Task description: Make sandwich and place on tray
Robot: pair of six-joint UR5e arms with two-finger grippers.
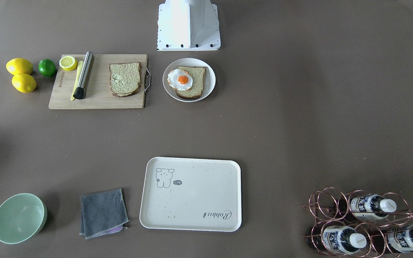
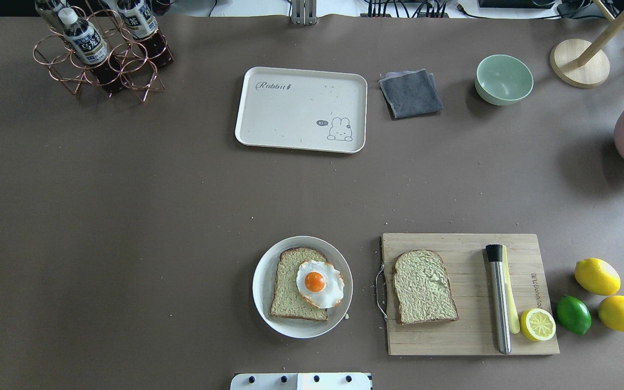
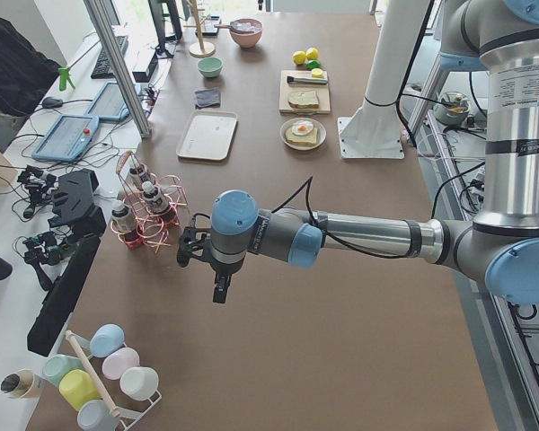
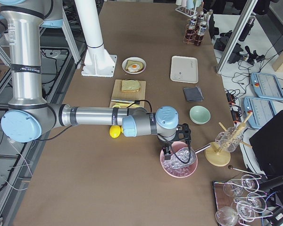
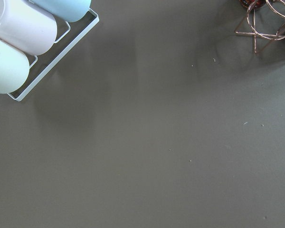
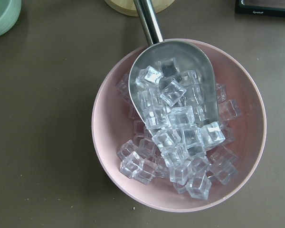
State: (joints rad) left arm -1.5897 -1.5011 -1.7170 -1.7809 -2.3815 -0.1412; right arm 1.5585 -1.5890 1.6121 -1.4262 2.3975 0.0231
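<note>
One bread slice (image 2: 289, 292) lies on a round white plate (image 2: 260, 281) with the fried egg (image 2: 320, 283) on top of it. The second slice (image 2: 424, 287) lies on the wooden cutting board (image 2: 469, 336). The cream tray (image 2: 301, 108) sits across the table and holds only crumbs. My left gripper (image 3: 220, 289) shows only in the exterior left view, above bare table near the bottle rack; I cannot tell its state. My right gripper (image 4: 166, 153) shows only in the exterior right view, above a pink ice bowl; I cannot tell its state.
A copper bottle rack (image 2: 101, 51), a grey cloth (image 2: 410, 93) and a green bowl (image 2: 504, 79) stand along the far side. A metal muddler (image 2: 499, 298), a lemon half (image 2: 538, 324), a lime (image 2: 573, 314) and two lemons lie near the board. The pink ice bowl (image 6: 180, 123) holds a scoop.
</note>
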